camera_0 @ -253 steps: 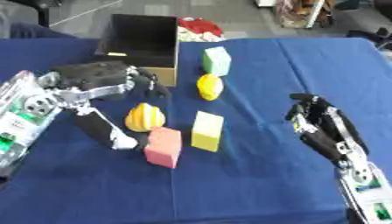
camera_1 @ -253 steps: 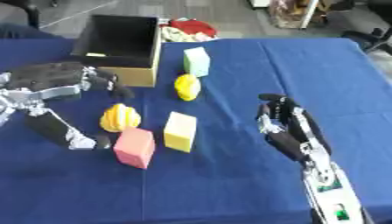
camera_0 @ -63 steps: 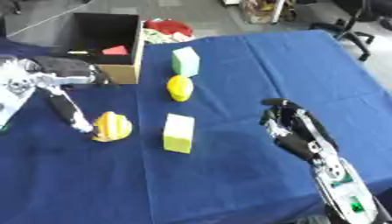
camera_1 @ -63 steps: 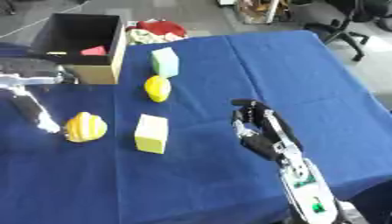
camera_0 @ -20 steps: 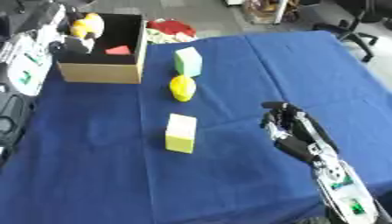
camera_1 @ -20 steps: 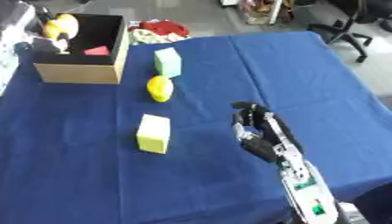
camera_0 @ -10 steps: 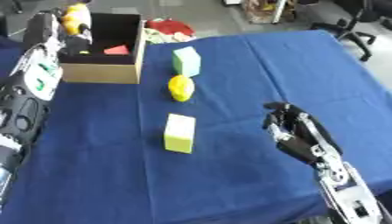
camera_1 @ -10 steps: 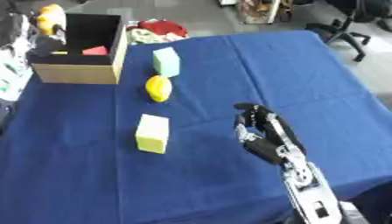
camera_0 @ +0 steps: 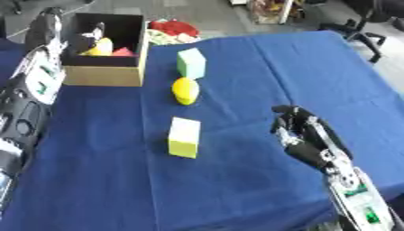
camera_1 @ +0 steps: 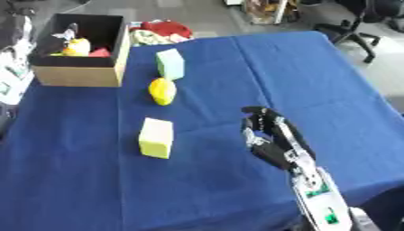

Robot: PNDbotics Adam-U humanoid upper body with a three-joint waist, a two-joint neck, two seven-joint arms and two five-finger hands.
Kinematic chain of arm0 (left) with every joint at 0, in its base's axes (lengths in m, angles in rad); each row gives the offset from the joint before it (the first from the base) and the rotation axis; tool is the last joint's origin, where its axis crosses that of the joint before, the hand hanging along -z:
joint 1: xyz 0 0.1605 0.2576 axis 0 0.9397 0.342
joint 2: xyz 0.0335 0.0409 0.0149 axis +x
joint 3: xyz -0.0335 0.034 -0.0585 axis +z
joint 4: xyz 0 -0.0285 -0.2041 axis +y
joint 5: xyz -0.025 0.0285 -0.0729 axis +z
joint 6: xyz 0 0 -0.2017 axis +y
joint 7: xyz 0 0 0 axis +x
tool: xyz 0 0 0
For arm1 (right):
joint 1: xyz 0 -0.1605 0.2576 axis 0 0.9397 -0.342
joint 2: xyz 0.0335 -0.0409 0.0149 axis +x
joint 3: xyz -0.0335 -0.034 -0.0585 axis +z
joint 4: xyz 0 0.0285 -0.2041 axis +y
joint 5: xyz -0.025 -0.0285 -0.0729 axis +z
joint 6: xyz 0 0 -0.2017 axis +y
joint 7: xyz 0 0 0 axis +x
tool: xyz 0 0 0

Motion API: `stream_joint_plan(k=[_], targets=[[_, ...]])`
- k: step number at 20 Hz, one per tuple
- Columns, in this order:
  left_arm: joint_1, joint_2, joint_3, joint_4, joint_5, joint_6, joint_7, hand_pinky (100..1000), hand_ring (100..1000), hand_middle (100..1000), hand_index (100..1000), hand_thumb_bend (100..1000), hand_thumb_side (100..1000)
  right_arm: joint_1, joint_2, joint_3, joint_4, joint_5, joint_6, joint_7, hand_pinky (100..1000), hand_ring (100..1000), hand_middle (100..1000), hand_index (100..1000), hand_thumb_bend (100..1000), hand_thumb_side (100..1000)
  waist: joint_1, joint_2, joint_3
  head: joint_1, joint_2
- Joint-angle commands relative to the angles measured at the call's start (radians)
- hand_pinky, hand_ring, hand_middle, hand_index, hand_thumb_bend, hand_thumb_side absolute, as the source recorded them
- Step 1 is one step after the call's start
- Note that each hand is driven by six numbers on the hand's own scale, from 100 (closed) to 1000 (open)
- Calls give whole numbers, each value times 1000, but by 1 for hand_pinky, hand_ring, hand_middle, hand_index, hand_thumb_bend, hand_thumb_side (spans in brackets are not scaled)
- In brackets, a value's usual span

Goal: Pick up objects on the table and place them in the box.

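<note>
Yellow rounded object [camera_0: 101, 47] is being released by L hand [camera_0: 93, 35] inside open cardboard box [camera_0: 105, 75], fingers opening. R hand [camera_0: 304, 133] idle w/ fingers relaxed. Risk: release against box wall, object wedged.

A blue cloth [camera_0: 260, 67] is covering the bench, lying smooth under even light. Beyond its far edge grey floor [camera_0: 213, 13] is showing, and a black office chair [camera_0: 371, 22] is standing at the right.
</note>
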Motion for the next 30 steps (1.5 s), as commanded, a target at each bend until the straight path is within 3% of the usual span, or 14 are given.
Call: stream_joint_plan(k=[1, 4, 8, 12, 13, 14, 18, 24, 30], targets=[[-25, 4, -36, -69, 20, -117, -57, 824, 763, 745, 920, 318, 434, -10, -14, -6, -16, -3, 0, -4, 694, 564, 504, 766, 100, 278, 5, -4, -1, -7, 4], [-15, 13, -121, -148, 31, -345, -208, 824, 755, 724, 900, 347, 349, -9, -12, -10, -18, -2, 1, -9, 694, 564, 504, 767, 100, 278, 8, -4, 0, -17, 4], [11, 57, -270, -274, 68, -597, -501, 823, 759, 742, 901, 452, 402, -7, -16, -22, -19, 1, 3, -26, 694, 564, 504, 768, 100, 277, 13, -4, 0, -24, 4], [46, 117, -433, -427, 157, -752, -777, 827, 770, 759, 907, 529, 501, -7, -19, -42, -20, 6, 9, -59, 692, 563, 504, 768, 100, 269, 18, -3, -1, -27, 4], [54, 128, -464, -459, 185, -772, -834, 828, 772, 762, 909, 613, 515, -7, -19, -45, -21, 8, 11, -67, 692, 563, 504, 768, 100, 278, 18, -3, -2, -28, 4], [63, 138, -493, -489, 214, -786, -887, 829, 773, 764, 910, 536, 531, -7, -20, -48, -21, 9, 13, -74, 692, 563, 504, 768, 100, 268, 19, -3, -2, -29, 4], [82, 166, -541, -572, 321, -777, -1019, 831, 774, 766, 911, 534, 543, -7, -20, -50, -21, 12, 17, -87, 692, 563, 504, 768, 100, 267, 19, -3, -2, -32, 4], [111, 167, -598, -617, 366, -746, -1039, 836, 783, 796, 921, 538, 562, -10, -17, -46, -21, 12, 19, -84, 691, 562, 502, 767, 100, 262, 19, -3, 1, -39, 4], [134, 143, -607, -640, 301, -702, -1030, 842, 797, 814, 928, 561, 504, -12, -15, -44, -21, 11, 20, -82, 691, 561, 502, 767, 100, 261, 17, -2, 2, -44, 4]])
